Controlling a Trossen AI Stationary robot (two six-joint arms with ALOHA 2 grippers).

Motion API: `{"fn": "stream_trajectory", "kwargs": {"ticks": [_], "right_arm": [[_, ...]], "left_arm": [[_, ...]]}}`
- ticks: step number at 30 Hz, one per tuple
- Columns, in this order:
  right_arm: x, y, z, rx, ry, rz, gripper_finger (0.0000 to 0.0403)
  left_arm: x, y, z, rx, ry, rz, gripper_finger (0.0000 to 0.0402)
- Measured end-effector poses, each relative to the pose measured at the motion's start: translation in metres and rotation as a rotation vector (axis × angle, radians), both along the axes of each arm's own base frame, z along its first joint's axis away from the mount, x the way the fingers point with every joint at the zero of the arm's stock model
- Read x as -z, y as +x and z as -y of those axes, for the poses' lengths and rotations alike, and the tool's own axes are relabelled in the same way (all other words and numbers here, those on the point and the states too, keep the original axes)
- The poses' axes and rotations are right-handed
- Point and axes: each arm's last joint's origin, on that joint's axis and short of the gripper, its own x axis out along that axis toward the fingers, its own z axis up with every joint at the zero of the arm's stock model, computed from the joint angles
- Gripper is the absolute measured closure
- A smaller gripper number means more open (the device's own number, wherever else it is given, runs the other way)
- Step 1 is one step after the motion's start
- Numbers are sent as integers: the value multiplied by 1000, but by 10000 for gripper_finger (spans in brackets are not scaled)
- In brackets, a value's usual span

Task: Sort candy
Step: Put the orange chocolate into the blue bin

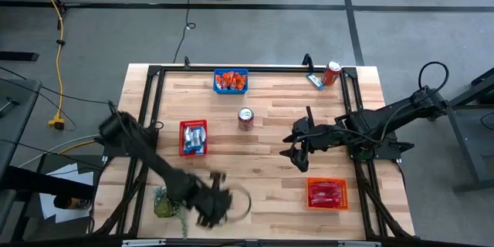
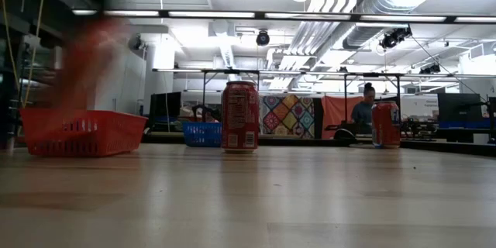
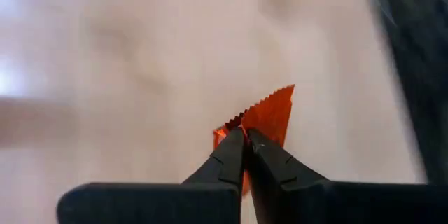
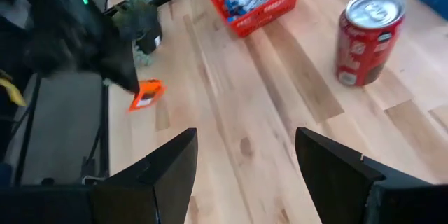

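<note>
My left gripper [image 1: 218, 202] is over the table's near edge, right of the small green plant [image 1: 164, 201], and is shut on an orange candy packet [image 3: 271, 110], also seen as the orange packet [image 4: 145, 93] in the right wrist view. My right gripper [image 1: 296, 143] hovers open over the table's right half, touching nothing. Orange candies fill the blue basket [image 1: 230, 81]. Blue-and-white ones lie in the red basket [image 1: 193, 137], pink-red ones in the orange basket [image 1: 326, 193]. One blue-and-white packet [image 1: 314, 81] lies flat on the table by the far can. My left gripper pinches the orange packet between its two fingertips [image 3: 231, 147], near one end of the wrapper [image 3: 241, 120]. The zigzag-cut end [image 3: 276, 96] sticks out beyond the fingers. In the right wrist view the packet hangs at the finger ends, apparently clear of the table.
Two red-and-silver cans stand upright, one at the table's middle [image 1: 245, 118] and one at the far right corner [image 1: 332, 72]. A black frame [image 1: 154, 73] rims the table. Bare wood lies between the middle can and the orange basket. A person [image 2: 363, 112] sits far behind the table.
</note>
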Motion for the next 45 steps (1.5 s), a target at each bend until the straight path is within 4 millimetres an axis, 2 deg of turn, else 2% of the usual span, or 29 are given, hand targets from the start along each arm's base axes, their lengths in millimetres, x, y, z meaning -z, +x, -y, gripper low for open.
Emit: {"fn": "stream_trajectory", "kwargs": {"ticks": [3, 6, 8, 10, 13, 16, 22, 26, 29, 33, 38, 42, 45], "right_arm": [[0, 0, 1, 20, -14, 5, 167], [0, 0, 1, 23, -16, 6, 167], [0, 0, 1, 25, -13, 5, 167], [0, 0, 1, 25, -13, 6, 167], [0, 0, 1, 25, -13, 6, 167], [0, 0, 1, 38, -31, 11, 167], [-6, 4, 3, 109, -54, 90, 167], [-16, 11, 6, 130, -57, 204, 167], [-24, 17, 14, 163, -44, 286, 167], [-30, 22, 26, 223, -20, 357, 167], [-30, 23, 34, 284, 43, 365, 167], [-28, 23, 35, 311, 79, 343, 167], [-25, 22, 35, 300, 54, 315, 167]], "left_arm": [[-50, -1, -40, -195, 80, 218, 401], [-97, -17, -80, -451, 150, 464, 401], [-116, -34, -102, -609, 179, 590, 401], [-123, -52, -120, -734, 188, 683, 401], [-123, -77, -140, -910, 138, 797, 401], [-115, -94, -155, -1056, 26, 872, 401], [-98, -101, -172, -1173, -61, 910, 401], [-98, -92, -192, -1137, 32, 852, 401], [-101, -83, -215, -1029, 67, 768, 401], [-104, -75, -240, -835, -72, 687, 401], [-96, -77, -242, -743, -268, 532, 399], [-80, -91, -230, -770, -254, 311, 381], [-72, -101, -221, -849, -202, 215, 355]]}}
